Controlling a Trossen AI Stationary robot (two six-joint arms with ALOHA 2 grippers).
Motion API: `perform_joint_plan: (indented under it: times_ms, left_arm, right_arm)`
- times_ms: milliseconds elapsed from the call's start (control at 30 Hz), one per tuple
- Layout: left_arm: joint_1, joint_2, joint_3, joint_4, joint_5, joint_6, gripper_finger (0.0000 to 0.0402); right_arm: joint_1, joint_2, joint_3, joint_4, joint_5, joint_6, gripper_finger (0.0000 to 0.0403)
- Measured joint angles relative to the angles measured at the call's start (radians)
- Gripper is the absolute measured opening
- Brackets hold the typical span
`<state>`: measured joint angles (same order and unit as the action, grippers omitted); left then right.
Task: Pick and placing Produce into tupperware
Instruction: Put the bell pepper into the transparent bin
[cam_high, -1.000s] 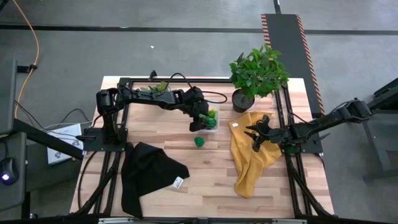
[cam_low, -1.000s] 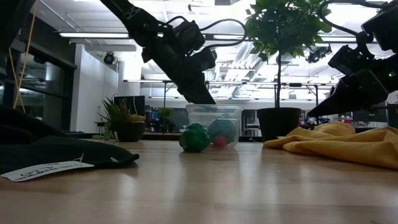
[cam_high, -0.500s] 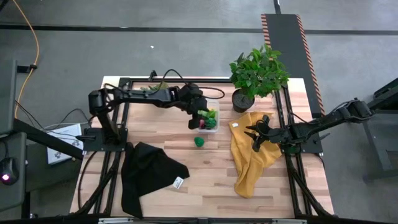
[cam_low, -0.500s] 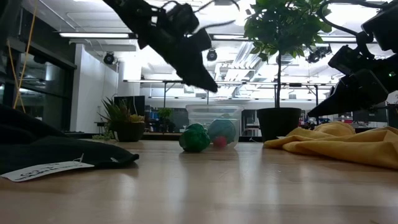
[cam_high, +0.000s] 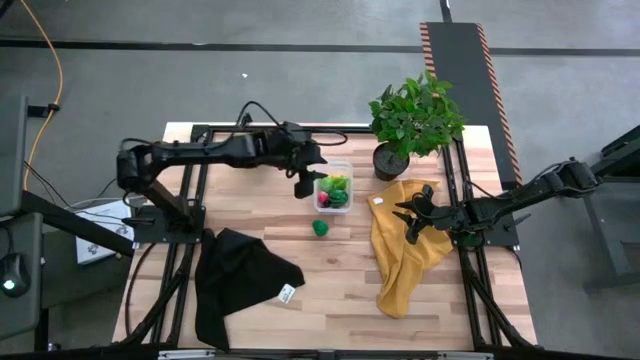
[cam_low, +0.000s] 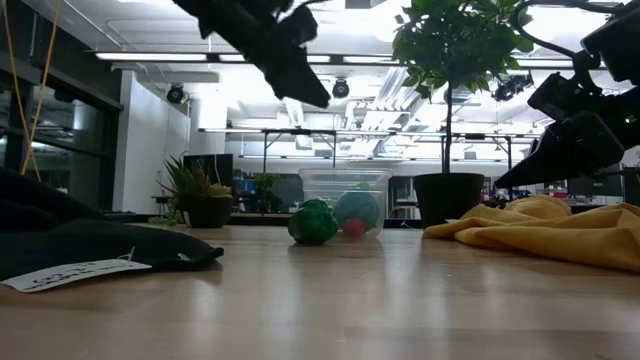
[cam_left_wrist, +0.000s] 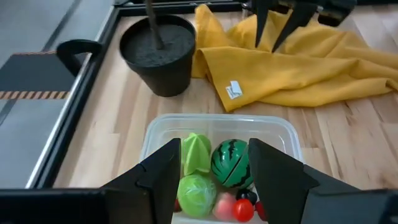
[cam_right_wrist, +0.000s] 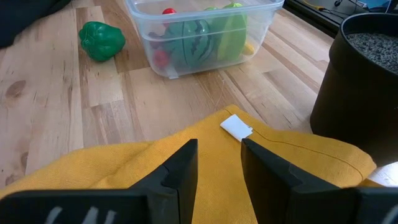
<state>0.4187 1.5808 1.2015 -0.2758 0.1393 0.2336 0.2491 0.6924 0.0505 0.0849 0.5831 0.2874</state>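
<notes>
Left arm reaches from the table's left edge across the far side, nearly straight, its gripper raised above the table just left of the clear container; in the low view it hangs high, well clear of the container's rim. Its fingers stand apart with nothing between them, so the grip is released; through the gap the left wrist view looks down into the container. Contents there: a striped melon, a leafy light-green piece, a round green piece and small red ones. One green toy pepper lies on the bare wood in front of the container, apart from it; the right wrist view shows it just beside the container wall without touching. Right arm waits at the table's right side, its gripper hovering over the yellow cloth, fingers slightly parted and holding nothing. A potted plant stands behind the cloth, and a black cloth lies at the near left. Compared with a second ago: the left gripper was then down over the container's left half; it has since lifted and pulled back leftward, and the arm's elbow has swung out toward the table's left edge. The right arm, the pepper and the cloths are unchanged.
</notes>
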Motion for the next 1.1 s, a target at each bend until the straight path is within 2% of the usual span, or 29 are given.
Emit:
perform_joint_plan:
  times_ms: [267, 800, 967, 1100]
  left_arm:
    - [-0.019, -0.103, -0.015, -0.068, -0.038, -0.097, 0.0177]
    - [-0.191, -0.428, -0.279, -0.063, -0.274, -0.329, 0.0177]
    - [-0.259, -0.48, -0.319, -0.073, -0.311, -0.447, 0.0177]
    - [-0.307, -0.481, -0.321, -0.072, -0.313, -0.475, 0.0177]
  right_arm:
    - [0.0, 0.0, 0.0, 0.0, 0.0, 0.0, 0.0114]
    - [0.0, 0.0, 0.0, 0.0, 0.0, 0.0, 0.0114]
    - [0.0, 0.0, 0.0, 0.0, 0.0, 0.0, 0.0114]
    - [0.0, 0.0, 0.0, 0.0, 0.0, 0.0, 0.0114]
